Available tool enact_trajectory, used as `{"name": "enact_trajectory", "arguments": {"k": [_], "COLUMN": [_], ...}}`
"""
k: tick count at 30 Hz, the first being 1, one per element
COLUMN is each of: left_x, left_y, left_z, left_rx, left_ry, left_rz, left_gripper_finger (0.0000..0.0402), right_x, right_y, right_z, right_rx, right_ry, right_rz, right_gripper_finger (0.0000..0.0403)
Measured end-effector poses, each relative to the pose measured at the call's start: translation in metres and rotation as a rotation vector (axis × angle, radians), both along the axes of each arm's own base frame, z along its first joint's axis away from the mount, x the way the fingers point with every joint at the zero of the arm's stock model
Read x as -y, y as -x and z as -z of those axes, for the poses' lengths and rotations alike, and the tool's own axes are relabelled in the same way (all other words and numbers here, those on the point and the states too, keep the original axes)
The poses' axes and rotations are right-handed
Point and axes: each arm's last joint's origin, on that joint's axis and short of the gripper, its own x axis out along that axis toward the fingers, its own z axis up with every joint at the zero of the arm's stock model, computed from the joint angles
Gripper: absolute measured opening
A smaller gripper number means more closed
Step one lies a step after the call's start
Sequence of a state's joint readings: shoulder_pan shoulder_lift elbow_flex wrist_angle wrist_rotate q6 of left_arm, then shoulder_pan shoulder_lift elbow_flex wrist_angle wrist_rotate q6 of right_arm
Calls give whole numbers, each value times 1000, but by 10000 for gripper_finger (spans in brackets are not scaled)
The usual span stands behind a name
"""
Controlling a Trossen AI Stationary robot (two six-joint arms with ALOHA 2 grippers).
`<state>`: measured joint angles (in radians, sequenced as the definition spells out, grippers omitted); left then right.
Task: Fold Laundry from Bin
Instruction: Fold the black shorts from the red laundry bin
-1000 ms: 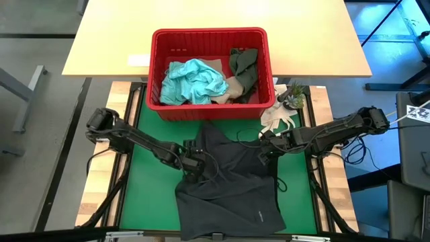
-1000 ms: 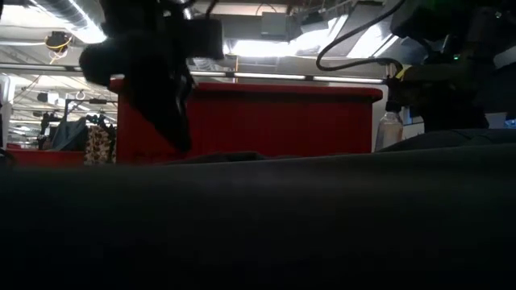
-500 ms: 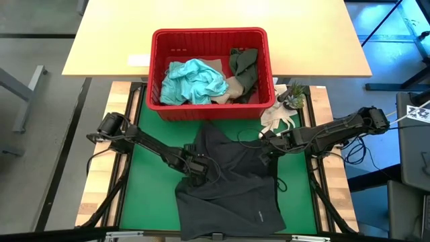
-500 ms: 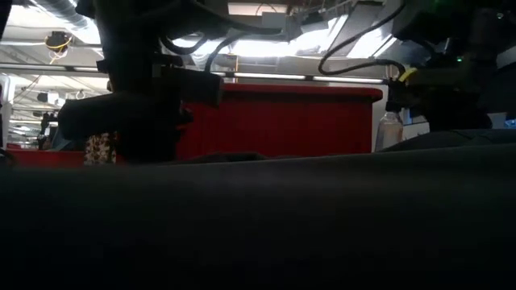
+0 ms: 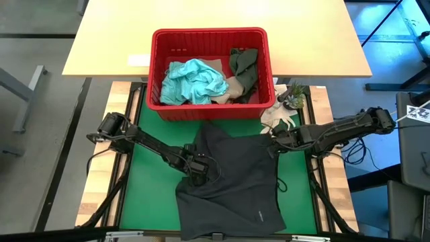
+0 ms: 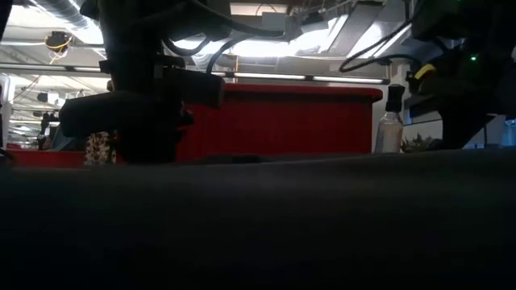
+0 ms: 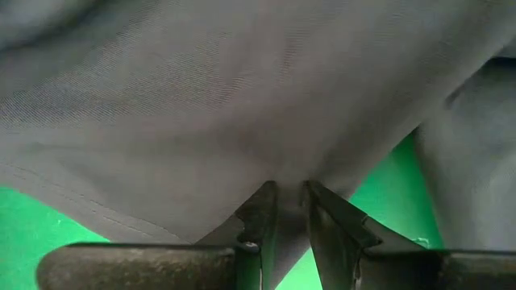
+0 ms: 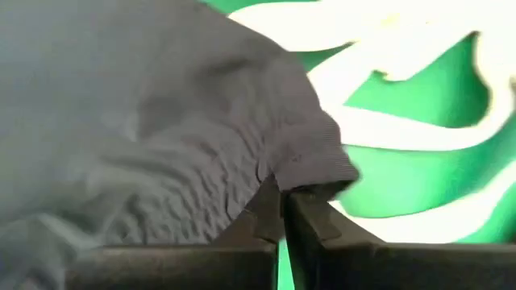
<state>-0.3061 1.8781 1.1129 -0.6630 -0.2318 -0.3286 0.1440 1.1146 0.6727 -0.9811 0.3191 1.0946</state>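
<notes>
You have the pale wood table [image 5: 107, 47] at 12 o'clock, smooth and flat, and the green mat [image 5: 144, 195] nearer you, matte and rectangular.

On the table's near edge stands the bin [image 5: 209, 35]: red rigid plastic, rectangular, thick rim; in the low view its wall [image 6: 306, 121] reads as fine vertical ribs. In the bin, crumpled: the light teal garment [image 5: 195, 81] at 9 o'clock, the beige-tan garment [image 5: 232, 86] near the middle, the dark olive garment [image 5: 244, 67] at 3 o'clock.

The dark grey garment [image 5: 232, 178] lies spread over the mat's centre, soft knit, loosely creased, its far edge just beside the bin's near wall.

The left gripper [image 5: 197, 168] sits at 9 o'clock on that garment. In the left wrist view its fingers [image 7: 262, 213] pinch a fold of the fine-weave cloth [image 7: 242, 105], a narrow gap between them.

The right gripper [image 5: 274, 141] sits at the garment's 2 o'clock corner. In the right wrist view its fingers [image 8: 306, 217] are pressed together on a ribbed hem [image 8: 310, 157].

The white cloth bag [image 5: 277, 117], limp with loop handles, lies at 2 o'clock, just beside a small spiky potted plant [image 5: 293, 94].

A clear spray bottle [image 6: 389, 127] shows in the low view.
</notes>
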Motion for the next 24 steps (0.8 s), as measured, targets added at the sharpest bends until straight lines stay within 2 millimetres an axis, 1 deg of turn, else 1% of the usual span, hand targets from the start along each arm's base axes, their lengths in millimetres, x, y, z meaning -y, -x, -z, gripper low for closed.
{"name": "enact_trajectory", "arguments": {"k": [7,10,20,24], "left_x": [0,1,0,0], "left_y": [-1,-1,-2,-1], "left_z": [0,0,1,-1], "left_rx": [9,13,24,30], "left_ry": [4,5,-23,-21], "left_rz": [1,1,-3,-3], "left_gripper_finger": [66,66,66,66], "right_x": [4,4,3,3], "right_y": [14,14,12,12], "right_z": [2,1,2,2], "right_rx": [-128,-122,-109,-117], "right_ry": [75,97,73,46], "right_rz": [80,87,78,68], "right_gripper_finger": [5,11,27,47]}}
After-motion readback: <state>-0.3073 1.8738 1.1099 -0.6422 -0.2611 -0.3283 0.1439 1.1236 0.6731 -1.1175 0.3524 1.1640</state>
